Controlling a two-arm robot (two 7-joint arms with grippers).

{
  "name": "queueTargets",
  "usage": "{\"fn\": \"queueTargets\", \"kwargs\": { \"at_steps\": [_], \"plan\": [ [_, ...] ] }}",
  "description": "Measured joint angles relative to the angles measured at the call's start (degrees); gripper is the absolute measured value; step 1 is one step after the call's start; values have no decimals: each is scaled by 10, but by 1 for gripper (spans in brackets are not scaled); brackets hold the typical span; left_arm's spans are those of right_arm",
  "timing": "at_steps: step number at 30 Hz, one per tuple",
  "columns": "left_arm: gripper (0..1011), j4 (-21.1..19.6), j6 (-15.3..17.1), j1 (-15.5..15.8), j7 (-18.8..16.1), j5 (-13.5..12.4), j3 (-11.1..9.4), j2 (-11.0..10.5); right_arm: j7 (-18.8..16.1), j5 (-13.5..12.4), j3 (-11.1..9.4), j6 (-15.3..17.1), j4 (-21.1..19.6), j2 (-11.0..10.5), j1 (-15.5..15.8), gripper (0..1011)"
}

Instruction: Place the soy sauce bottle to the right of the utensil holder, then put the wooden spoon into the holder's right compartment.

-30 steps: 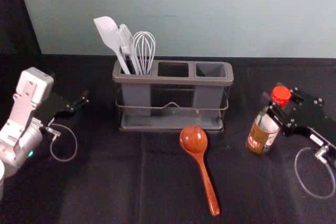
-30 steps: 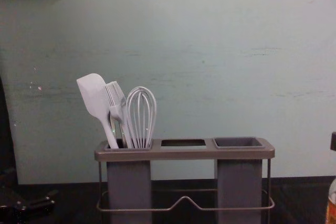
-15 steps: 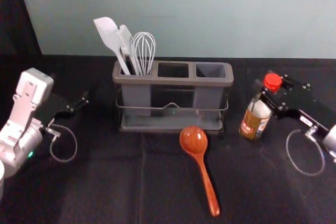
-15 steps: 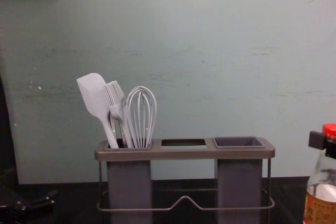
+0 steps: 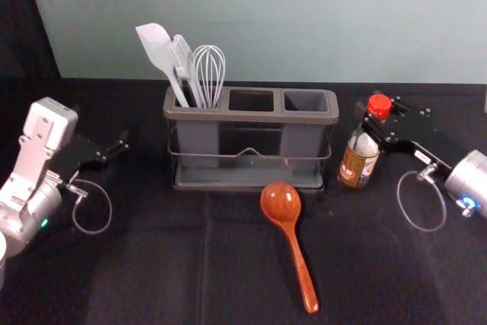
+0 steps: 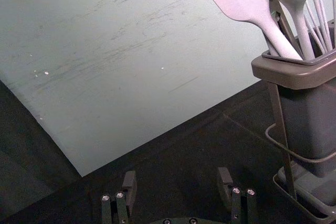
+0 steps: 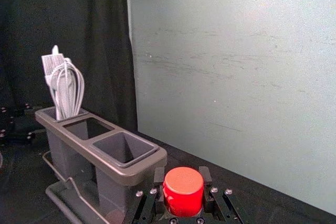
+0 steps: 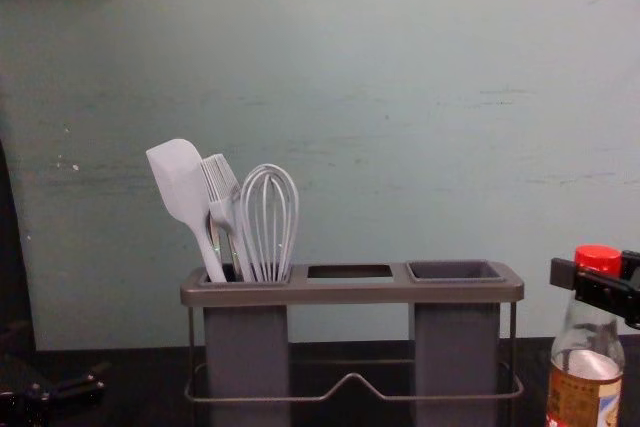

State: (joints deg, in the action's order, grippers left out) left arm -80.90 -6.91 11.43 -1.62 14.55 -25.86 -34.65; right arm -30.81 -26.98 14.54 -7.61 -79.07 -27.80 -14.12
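Right hand (image 7: pixel 181 178): gripping the bottle (image 5: pixel 356 167) near its cap
Bottle: holder's (image 5: pixel 251 118) three o'clock; I'd seat its base before releasing
Left hand (image 6: pixel 177 176): open, nine o'clock

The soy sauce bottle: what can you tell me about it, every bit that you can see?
The soy sauce bottle looks like clear glass, with a ridged red cap on top and a brownish-gold label with a white and blue patch. It is roughly upright, just right of the utensil holder and apart from it. The right gripper grips it at the neck, under the cap. Whether its base touches the table, I cannot tell.
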Motion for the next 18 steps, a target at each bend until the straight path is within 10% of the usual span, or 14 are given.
{"fn": "queueTargets", "kwargs": {
  "at_steps": [18],
  "plan": [
    [1005,0,0,0,0,0,0,0,1,12,12,-14,36,23,-29,390]
  ]
}}
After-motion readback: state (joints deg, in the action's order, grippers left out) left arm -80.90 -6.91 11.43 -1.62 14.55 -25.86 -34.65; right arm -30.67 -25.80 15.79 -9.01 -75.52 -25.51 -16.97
